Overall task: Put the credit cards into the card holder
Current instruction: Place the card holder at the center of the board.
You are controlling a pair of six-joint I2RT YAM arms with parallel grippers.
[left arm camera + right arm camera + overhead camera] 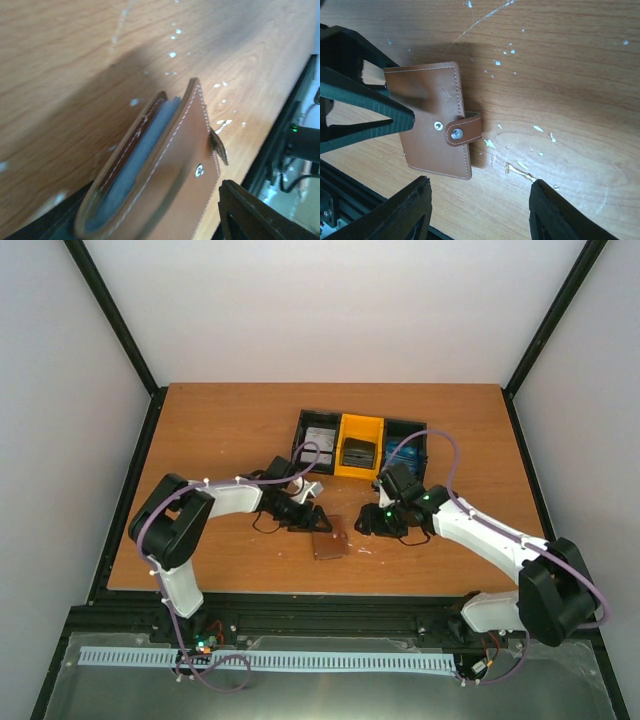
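Note:
The card holder (330, 540) is a brown wallet lying on the table between my two grippers, its strap unsnapped. In the left wrist view its edge gapes a little and shows a blue-grey lining (142, 160). My left gripper (150, 210) stands open around the card holder, and a narrow gap shows beside the right finger (255, 215). My right gripper (480, 187) is open over bare wood just beside the holder, with nothing between its fingers. The credit cards lie in the tray: whitish-grey (320, 437), dark (358, 453) and blue (405, 452).
The black-and-yellow three-compartment tray (360, 422) stands behind both grippers at the table's middle. The table's front edge and a black rail (350, 200) run close to the card holder. White flecks and scratches mark the wood (520, 167).

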